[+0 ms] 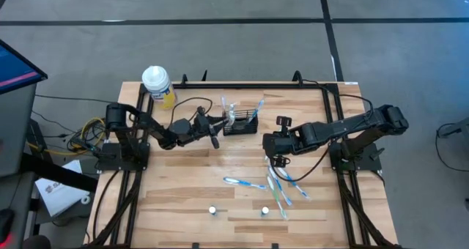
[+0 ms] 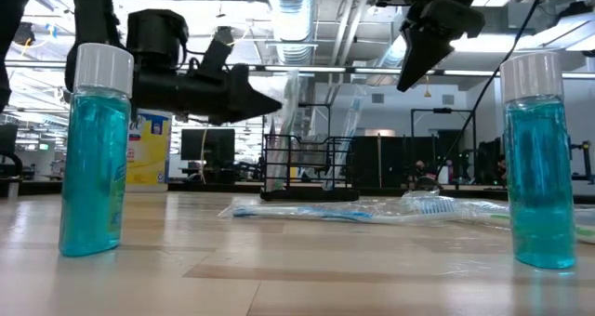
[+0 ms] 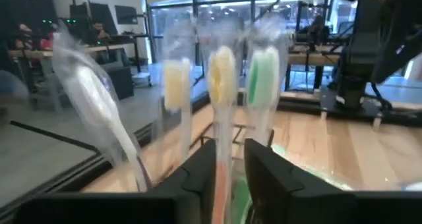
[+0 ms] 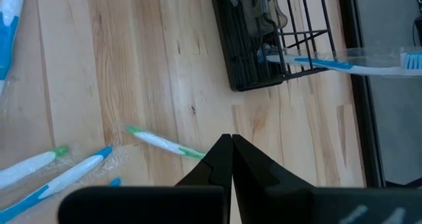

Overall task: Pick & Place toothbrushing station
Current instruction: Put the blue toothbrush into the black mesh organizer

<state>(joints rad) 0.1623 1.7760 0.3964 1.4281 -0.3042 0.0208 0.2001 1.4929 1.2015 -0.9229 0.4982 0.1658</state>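
Roughly midway: left gripper (image 1: 217,131), fingers slightly spread around wrapped toothbrushes (image 3: 223,85), sits at the holder box (image 1: 242,123) near the table's far edge. Right gripper (image 1: 278,160), pressed together, hovers over loose toothbrushes (image 1: 280,190) not yet placed.

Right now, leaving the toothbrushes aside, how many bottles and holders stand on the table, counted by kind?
Small bottles of blue liquid: 2
Yellow bottle with white cap: 1
Black wire-mesh holder: 1
Total: 4
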